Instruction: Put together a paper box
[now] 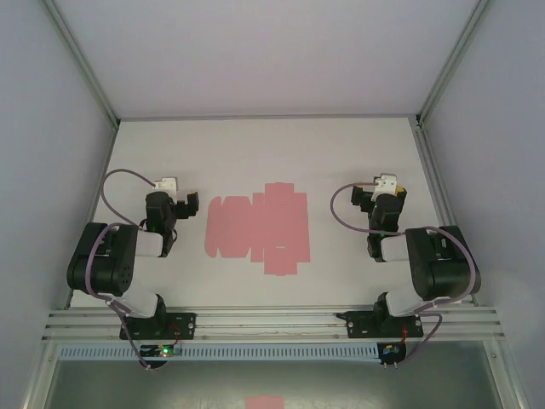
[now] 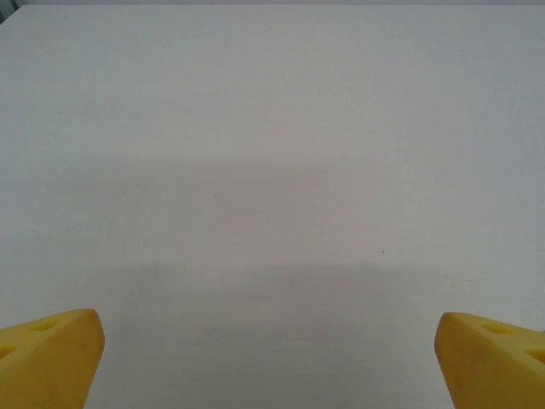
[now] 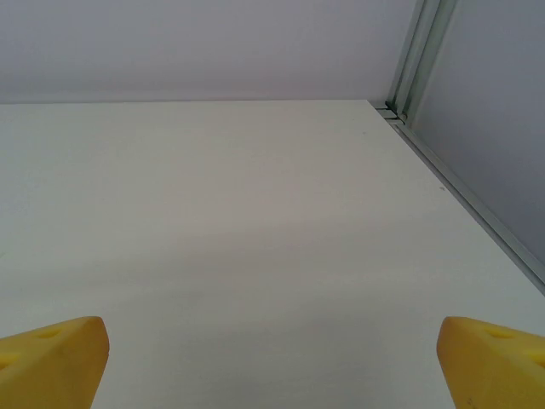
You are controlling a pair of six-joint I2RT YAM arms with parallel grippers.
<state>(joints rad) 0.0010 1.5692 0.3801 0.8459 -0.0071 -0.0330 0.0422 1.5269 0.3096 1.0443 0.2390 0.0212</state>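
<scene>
Your left gripper (image 1: 180, 207) and right gripper (image 1: 375, 198) both hang with jaws wide apart, gripping nothing, above the white table (image 1: 341, 153). The paper box (image 1: 260, 226), a flat pink die-cut sheet, lies between them: 3 o'clock of the left, 9 o'clock of the right.

The paper box (image 1: 258, 228), a plain pink die-cut card sheet, is lying flat and unfolded on the white table, mid-table between the two arms, flaps sticking out at its top, bottom and left edges, touching neither arm.
</scene>
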